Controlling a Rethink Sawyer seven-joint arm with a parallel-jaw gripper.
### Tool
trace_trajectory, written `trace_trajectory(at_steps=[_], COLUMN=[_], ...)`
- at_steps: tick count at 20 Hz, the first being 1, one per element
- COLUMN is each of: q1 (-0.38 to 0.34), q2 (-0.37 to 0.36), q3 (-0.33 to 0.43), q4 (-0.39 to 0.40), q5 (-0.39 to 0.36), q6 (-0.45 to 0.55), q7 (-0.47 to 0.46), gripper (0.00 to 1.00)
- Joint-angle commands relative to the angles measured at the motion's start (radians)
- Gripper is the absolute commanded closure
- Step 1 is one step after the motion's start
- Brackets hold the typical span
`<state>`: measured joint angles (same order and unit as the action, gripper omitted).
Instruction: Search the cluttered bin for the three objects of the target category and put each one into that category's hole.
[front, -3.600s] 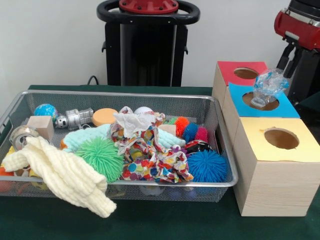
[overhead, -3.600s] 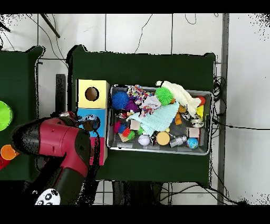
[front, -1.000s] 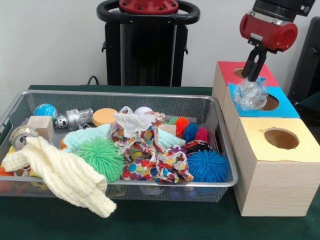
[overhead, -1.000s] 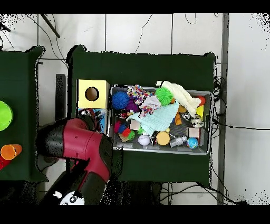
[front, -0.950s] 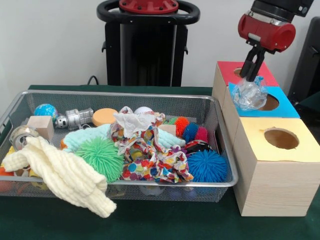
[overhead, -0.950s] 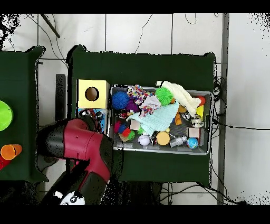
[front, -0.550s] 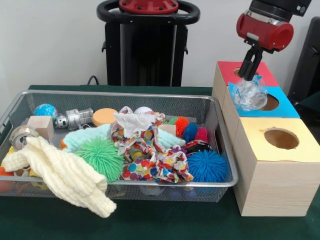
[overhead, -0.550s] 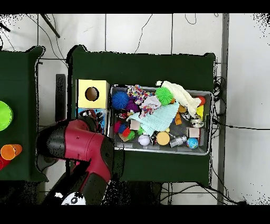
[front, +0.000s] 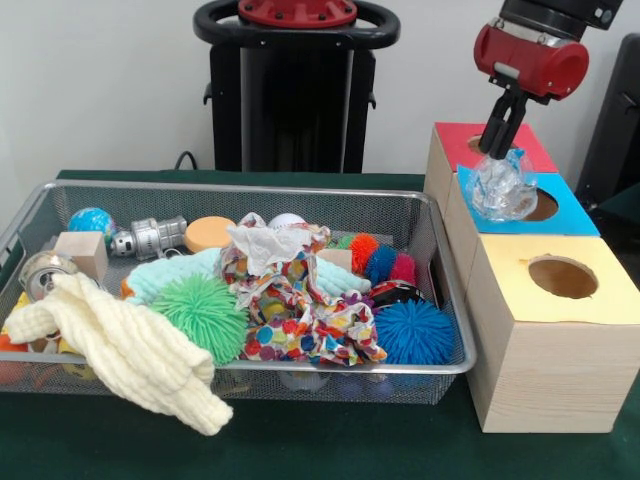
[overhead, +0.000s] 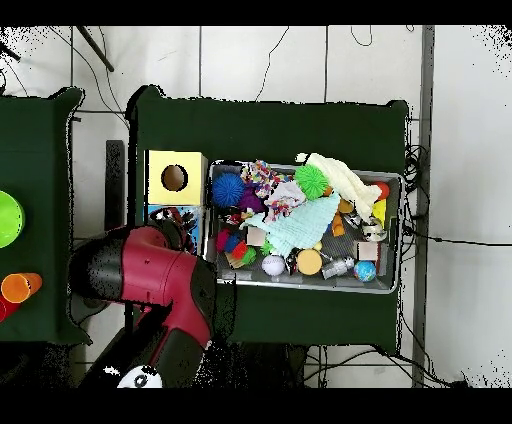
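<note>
Gripping the crumpled clear plastic bag (front: 503, 186) by its top, the black two-fingered gripper (front: 497, 148) is hanging it over the blue-topped wooden box (front: 571, 216), with the wad sitting at the round hole's (front: 540, 205) near rim rather than over its centre. Beside them, the wire mesh bin (front: 425, 215) is holding the remaining clutter. For a clean drop, the wad probably needs centring over the hole before the fingers part, since crinkly plastic is likely to catch on the rim.

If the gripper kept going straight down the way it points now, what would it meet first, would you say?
The gripper holds the clear crumpled plastic over the blue box, so it would likely meet the box's top first. The plastic sits at the box's hole; depth is hard to judge.
</note>
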<state>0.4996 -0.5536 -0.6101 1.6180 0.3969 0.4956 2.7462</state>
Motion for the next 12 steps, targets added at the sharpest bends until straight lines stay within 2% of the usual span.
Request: trace_trajectory(at_steps=[1, 12], q1=[-0.002, 0.005], q2=[0.034, 0.031], q3=[0.106, 0.12], q4=[0.011, 0.007], q5=[-0.015, 0.005], q6=[0.063, 0.077], q7=[0.103, 0.121], gripper=[1.0, 1.0])
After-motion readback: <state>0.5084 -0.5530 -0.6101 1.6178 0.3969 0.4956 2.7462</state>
